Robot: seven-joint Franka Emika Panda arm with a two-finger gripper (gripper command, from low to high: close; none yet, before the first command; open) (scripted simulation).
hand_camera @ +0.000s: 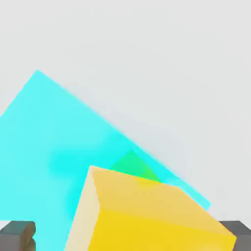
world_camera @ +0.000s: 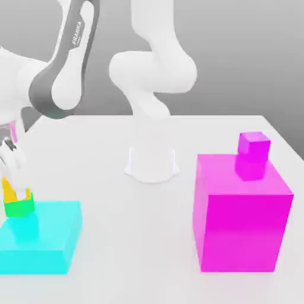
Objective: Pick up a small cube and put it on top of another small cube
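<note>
Orange-yellow cube (world_camera: 10, 191) on green cube (world_camera: 18, 208), cyan block (world_camera: 53, 234) beneath, tool (world_camera: 13, 189) wide around it, magenta blocks (world_camera: 243, 219) well apart.

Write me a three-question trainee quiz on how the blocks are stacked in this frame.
1. True or false: the small golden orange-yellow cube sits on top of the small bright green cube.
2. What rests on the large magenta cube at the exterior view's right?
3. What does the small bright green cube stand on? A) the flat cyan block B) the white table C) the large magenta cube

Key: 1 true; 2 a small magenta cube; 3 A.
</note>
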